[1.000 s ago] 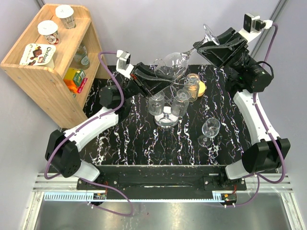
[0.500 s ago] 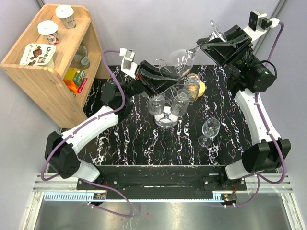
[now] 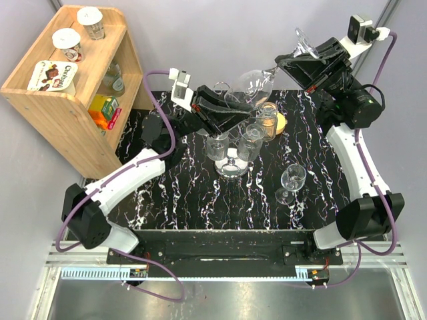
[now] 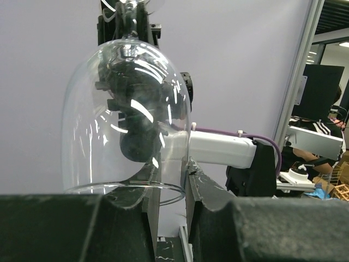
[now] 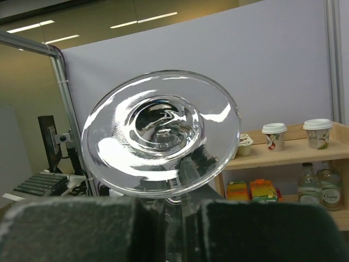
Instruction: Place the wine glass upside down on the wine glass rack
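Both arms have drifted toward the upper right of the overhead frame since a second ago, taking the wine glass [image 3: 252, 84] with them.

One black marbled table [image 3: 173, 193] fills the middle of that view, and one wooden shelf [image 3: 60, 113] stands at upper left. My two arms meet over the upper centre. The single wine glass rack [image 3: 231, 168] stands mid-table, below the raised glass in the frame and apart from it.

My right gripper [image 5: 169, 210] is pressed together on the stem just under the foot. I judge this leaves the foot free to slide onto a wire arm with the bowl hanging mouth-down. My left gripper [image 4: 169, 203] sits at the bowl's rim with its fingers slightly apart. I cannot tell whether it pinches the rim or only steadies it.

I count four glasses. One is the held glass, tilted with its foot toward upper right. Two seem to hang inverted on the rack, a left hanging glass [image 3: 217, 145] and a right hanging glass [image 3: 251, 143]. One standing glass [image 3: 292, 179] is at lower right. Just above the rack in the frame are one jar [image 3: 267, 115] and one yellow fruit [image 3: 281, 122].
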